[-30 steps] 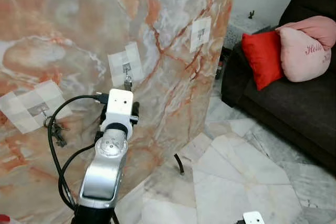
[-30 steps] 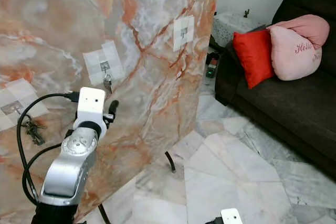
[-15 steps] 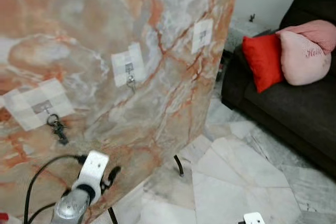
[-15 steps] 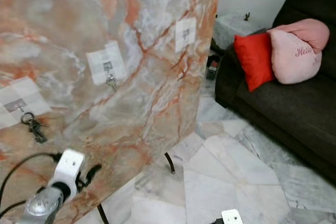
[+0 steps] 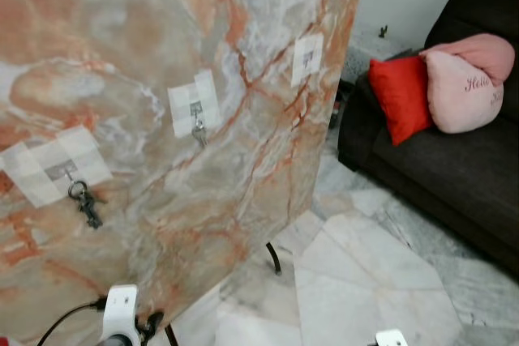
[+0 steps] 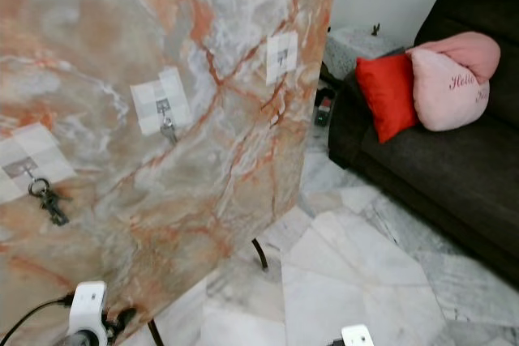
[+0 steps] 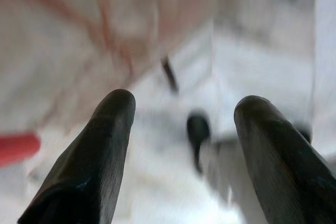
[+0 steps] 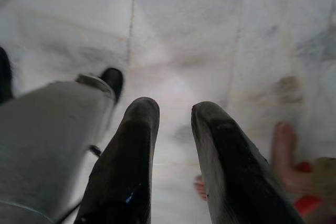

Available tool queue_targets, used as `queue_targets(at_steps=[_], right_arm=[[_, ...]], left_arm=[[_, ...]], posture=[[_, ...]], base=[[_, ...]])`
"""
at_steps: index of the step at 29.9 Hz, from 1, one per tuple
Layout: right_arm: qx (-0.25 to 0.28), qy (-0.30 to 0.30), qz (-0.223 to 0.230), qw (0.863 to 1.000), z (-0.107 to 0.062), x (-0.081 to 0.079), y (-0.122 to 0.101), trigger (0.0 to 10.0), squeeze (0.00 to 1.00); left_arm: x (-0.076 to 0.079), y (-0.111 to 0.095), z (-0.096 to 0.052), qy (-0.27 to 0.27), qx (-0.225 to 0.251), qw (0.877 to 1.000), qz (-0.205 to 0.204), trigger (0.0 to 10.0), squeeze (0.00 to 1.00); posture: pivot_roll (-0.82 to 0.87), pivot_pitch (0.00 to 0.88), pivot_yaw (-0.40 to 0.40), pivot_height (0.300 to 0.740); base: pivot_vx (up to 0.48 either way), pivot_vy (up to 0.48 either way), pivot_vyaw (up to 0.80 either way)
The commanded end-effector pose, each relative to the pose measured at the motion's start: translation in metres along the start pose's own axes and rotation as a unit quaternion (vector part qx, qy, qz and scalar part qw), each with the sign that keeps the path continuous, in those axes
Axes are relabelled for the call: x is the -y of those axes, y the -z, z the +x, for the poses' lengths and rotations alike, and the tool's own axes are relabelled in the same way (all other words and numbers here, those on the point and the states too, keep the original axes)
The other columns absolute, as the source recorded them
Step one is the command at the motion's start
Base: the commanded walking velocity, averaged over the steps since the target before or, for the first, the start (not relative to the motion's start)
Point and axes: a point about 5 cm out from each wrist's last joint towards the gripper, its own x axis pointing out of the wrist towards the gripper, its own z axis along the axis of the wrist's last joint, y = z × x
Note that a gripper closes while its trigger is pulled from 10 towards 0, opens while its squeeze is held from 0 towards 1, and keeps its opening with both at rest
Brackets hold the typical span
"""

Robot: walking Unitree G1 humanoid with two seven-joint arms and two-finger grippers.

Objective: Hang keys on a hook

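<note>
While the keys (image 5: 85, 204) are hanging from the leftmost hook (image 5: 63, 172) on the slab (image 5: 243, 54), they are showing as a dark ring with a small dark bunch below it; their long axis is running downward, tilting slightly toward the robot's right; a single silver key (image 5: 199, 133) is dangling from the middle hook (image 5: 195, 108), pointing down; a third hook (image 5: 308, 57) is sitting further right on its white patch; the slab is looking like polished marble, veined orange, grey and white, and each hook is sitting on a square of pale tape; the left end effector (image 7: 181, 124) is pointing low at the pale floor (image 5: 373, 281), its two rounded black fingers spread wide and holding nothing; the right end effector (image 8: 176, 121) is hanging over the floor tiles, its fingers slightly parted and empty, with a person's bare foot (image 8: 286, 156) near it; a dark sofa (image 5: 454, 168) is carrying a red cushion (image 5: 399, 96) and a pink one (image 5: 466, 79).
</note>
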Motion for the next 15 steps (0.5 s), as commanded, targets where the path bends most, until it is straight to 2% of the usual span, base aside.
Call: queue_targets(at_steps=[1, 7, 13, 15], right_arm=[[0.002, 0.008, 0.042, 0.999, 0.0, -0.001, 0.004, 10.0, 0.0], [0.004, 0.013, 0.066, 0.998, 0.0, -0.003, 0.005, 10.0, 0.0], [0.008, 0.015, 0.078, 0.997, 0.0, -0.003, 0.005, 10.0, 0.0], [0.011, 0.019, 0.078, 0.997, 0.0, -0.001, 0.004, 10.0, 0.0]], left_arm=[[0.005, 0.005, 0.001, 0.003, -0.006, 1.0, 0.011, 10.0, 0.0], [0.009, -0.003, 0.005, 0.002, 0.002, 0.999, 0.05, 10.0, 0.0], [0.008, -0.009, 0.007, -0.027, 0.017, 0.999, 0.037, 10.0, 0.0], [0.007, -0.006, 0.007, -0.037, 0.008, 0.999, 0.031, 10.0, 0.0]], posture=[[0.02, 0.0, -0.047, 0.74], [0.02, 0.0, -0.042, 0.74], [0.0, 0.0, -0.036, 0.74], [0.0, 0.0, -0.041, 0.74]], base=[[0.0, 0.0, 0.0], [0.0, 0.0, 0.0], [0.0, 0.0, 0.0], [0.0, 0.0, 0.0]])
